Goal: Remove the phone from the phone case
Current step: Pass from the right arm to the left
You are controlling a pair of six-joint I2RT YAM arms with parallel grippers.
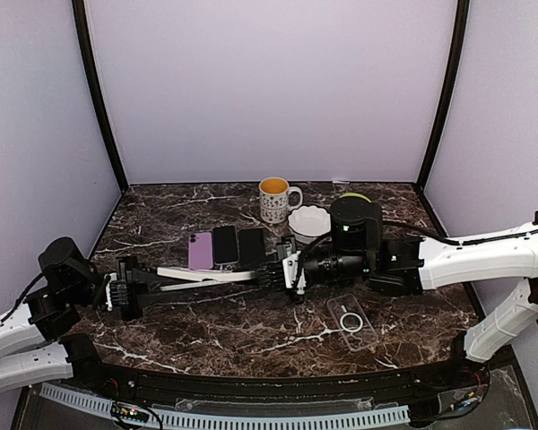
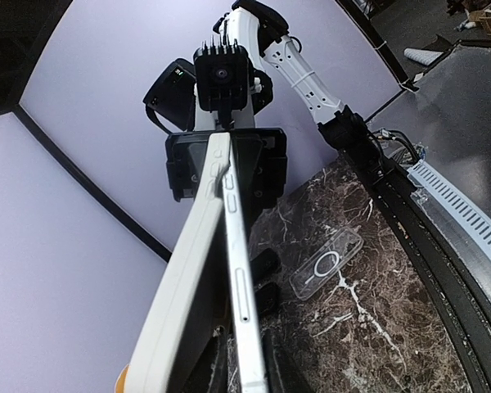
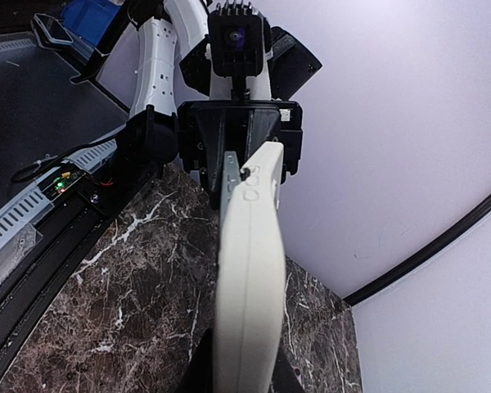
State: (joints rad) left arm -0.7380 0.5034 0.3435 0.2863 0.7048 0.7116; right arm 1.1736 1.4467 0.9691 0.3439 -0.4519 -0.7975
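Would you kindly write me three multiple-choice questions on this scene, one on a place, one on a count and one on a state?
1. Where does the clear case lie?
A. Flat on the table, at its near right.
B. Between the left arm's fingers.
C. Upright against the back wall.

2. How many phones lie side by side on the table?
A. One.
B. Three.
C. Six.

3. How is the white phone case placed?
A. Flat on the table.
B. Held up at both ends.
C. On top of the clear case.

Key:
1 A, it rests flat on the marble with nothing gripping it.
2 B, the purple phone, middle black phone and right black phone form one row.
3 B, the left fingers and right fingers clamp its ends above the table.
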